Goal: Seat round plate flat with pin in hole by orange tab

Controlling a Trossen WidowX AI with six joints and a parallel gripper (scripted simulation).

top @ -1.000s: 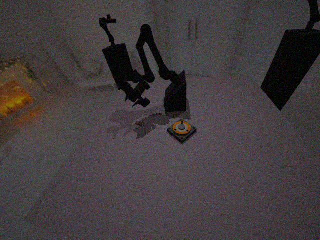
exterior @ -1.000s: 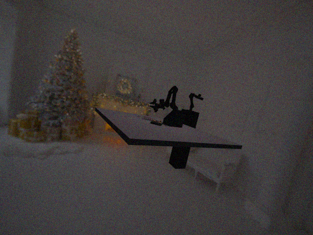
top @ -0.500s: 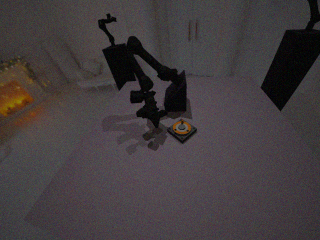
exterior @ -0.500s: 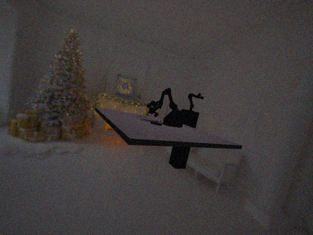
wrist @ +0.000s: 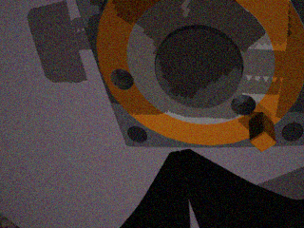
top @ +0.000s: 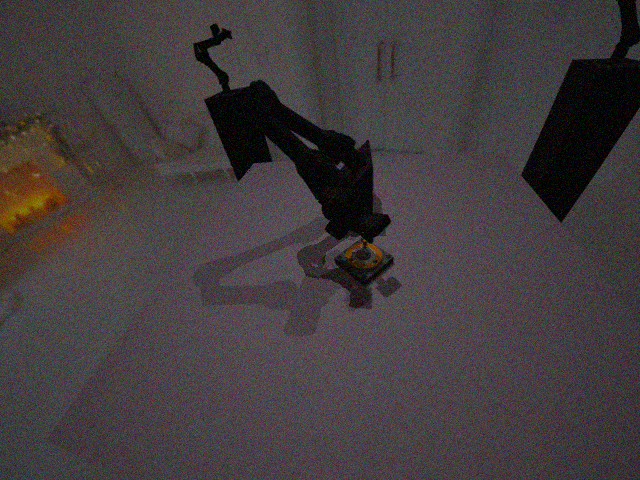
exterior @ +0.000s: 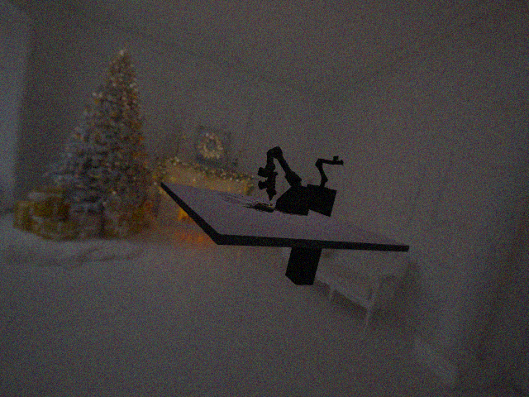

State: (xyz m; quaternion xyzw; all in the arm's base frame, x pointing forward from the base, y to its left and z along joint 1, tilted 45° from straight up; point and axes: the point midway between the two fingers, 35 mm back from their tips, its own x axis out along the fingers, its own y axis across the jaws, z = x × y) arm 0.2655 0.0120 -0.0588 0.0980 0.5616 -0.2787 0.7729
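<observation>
I have the hand [wrist: 188,171] pinched shut with nothing between its fingers; in the wrist view the two dark fingers meet in a blunt wedge just at the near edge of the base [wrist: 129,128]. From the top view the arm [top: 310,155] is black, jointed and bent down over the part, with the hand right at the far-left edge of the plate [top: 363,255].

The plate is a flat orange ring with a matte look and a grey inner band, sitting around the round dark post [wrist: 198,60] at its middle. The base under it is a dark grey square slab with small round holes at its corners. The orange tab [wrist: 262,132] sticks out at the ring's lower right in the wrist view, a small dark hole [wrist: 242,104] beside it. I can't tell whether the pin is in it.

The table [top: 465,335] is pale, smooth and dimly lit, the part near its middle.
</observation>
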